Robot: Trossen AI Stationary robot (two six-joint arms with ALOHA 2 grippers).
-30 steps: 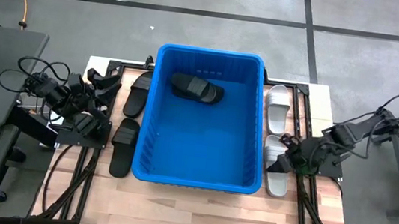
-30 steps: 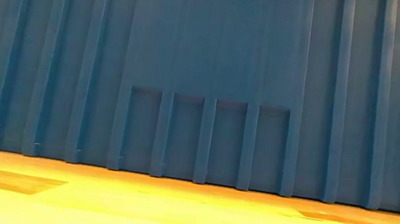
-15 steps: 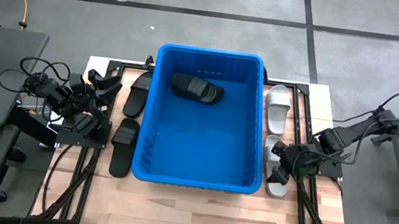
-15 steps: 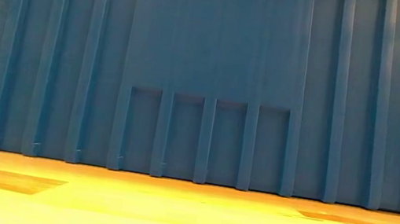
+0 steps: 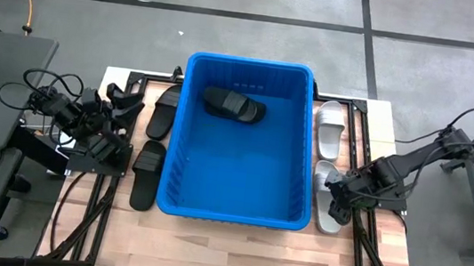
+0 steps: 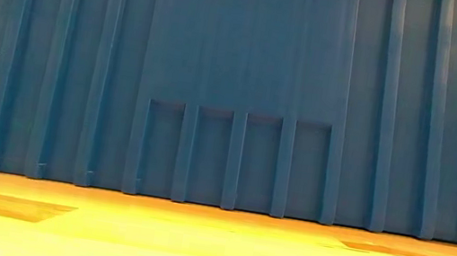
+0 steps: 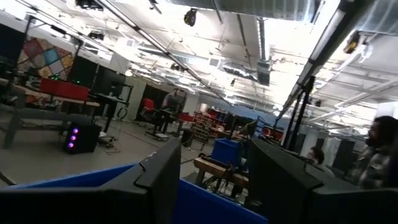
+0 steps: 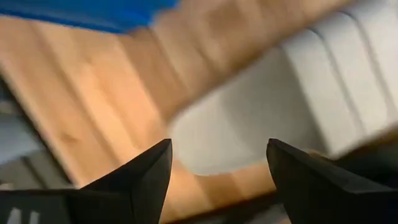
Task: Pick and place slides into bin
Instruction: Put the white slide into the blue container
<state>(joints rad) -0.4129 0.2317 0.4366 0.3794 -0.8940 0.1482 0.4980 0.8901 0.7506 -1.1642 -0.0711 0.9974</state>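
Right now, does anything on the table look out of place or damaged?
Nothing stands out. One black slip-on sandal lies in the large blue plastic bin; the other sandals rest flat on the wooden table beside it. The right gripper, open, hovers over a light grey sandal.

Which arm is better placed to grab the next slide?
Right. The right gripper hovers open over the near white slide beside the bin; the left gripper waits at the table's left edge.

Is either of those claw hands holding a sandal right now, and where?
No. The right gripper is open over the near white slide, gripping nothing; the left gripper holds nothing.
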